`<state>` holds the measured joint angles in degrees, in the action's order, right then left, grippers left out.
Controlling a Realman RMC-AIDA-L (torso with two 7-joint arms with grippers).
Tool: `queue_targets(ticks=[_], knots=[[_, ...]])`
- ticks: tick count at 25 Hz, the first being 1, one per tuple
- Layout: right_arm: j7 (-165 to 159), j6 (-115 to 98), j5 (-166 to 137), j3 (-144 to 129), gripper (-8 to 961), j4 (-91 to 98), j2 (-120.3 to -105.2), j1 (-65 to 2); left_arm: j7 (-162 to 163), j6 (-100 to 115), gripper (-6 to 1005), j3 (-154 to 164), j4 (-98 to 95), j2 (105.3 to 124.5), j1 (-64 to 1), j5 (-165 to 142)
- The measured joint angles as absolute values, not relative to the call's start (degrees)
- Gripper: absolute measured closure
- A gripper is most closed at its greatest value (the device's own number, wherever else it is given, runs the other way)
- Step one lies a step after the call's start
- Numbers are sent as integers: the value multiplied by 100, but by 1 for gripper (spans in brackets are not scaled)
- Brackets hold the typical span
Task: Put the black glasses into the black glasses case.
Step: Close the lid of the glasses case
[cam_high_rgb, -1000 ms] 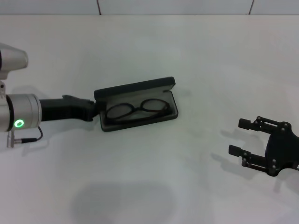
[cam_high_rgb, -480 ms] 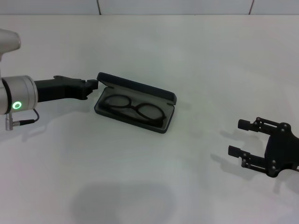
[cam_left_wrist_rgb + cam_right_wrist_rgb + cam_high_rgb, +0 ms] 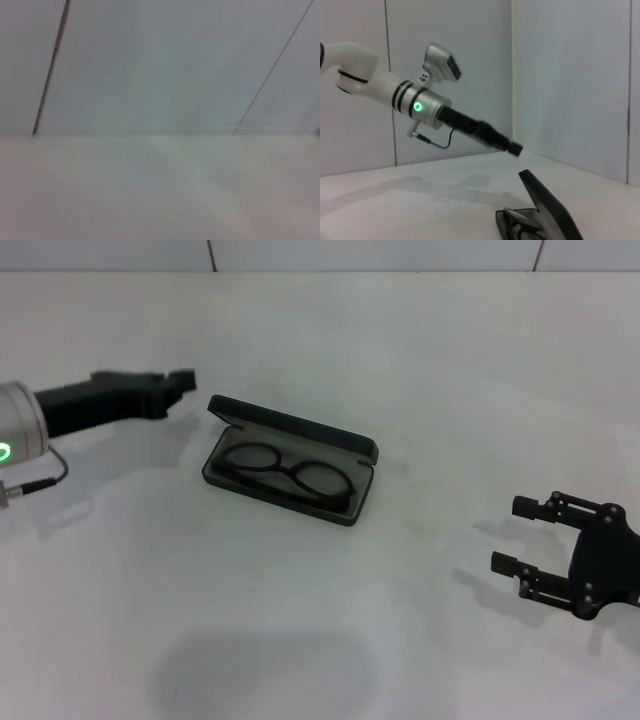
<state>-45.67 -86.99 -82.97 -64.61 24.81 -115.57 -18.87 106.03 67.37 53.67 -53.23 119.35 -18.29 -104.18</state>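
Head view, count: 1 black glasses case, 1 pair black glasses, 2 grippers.

Case sits left of frame centre on the white surface, set at a slant, upper-left corner to lower-right corner. Lid is up, hinged along the far long edge, grey lining showing. Glasses lie inside the case tray, 2 lenses side by side along its length, frame within the rim. Temple arms not distinguishable.

Left gripper: upper left of frame, on a black wrist section behind a silver arm segment w/ green indicator light. Tip is near the case's upper-left corner but apart from it, no contact. Cannot tell whether its fingers are parted or together; they hold nothing visible.

Right gripper: lower right of frame, well apart from case. Fingers spread, 2 black fingertips pointing toward frame left w/ a clear gap between, holding nothing.

Right wrist view: case at bottom centre-right, seen end-on, lid tilted up. Contents too dark to make out. Left gripper above it, not touching; white-and-silver arm runs off to upper left, green light lit. Tiled wall behind.

Left wrist view: only pale surface and wall w/ 2 dark seam lines; no task item seen there.
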Motion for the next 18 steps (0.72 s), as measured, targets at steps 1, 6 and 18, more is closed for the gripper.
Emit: queue_targets(ticks=[1,6,18], knots=[[-4564,-8685,-8293,-6440,294,2474,-11557,-1901,10548,6801,999,5434,-5473,11970,-1762,-10196],[-4550,-8656,-8255,-6301,294,2455,-11557,-1923,10702,6429,999,6224,-6084,12021,-1467,-9609],[-4546,-8610,-8228,-6302,294,2451,-11549,-1932,11674,4621,1000,8471,-7154,11995,-1074,-9804]])
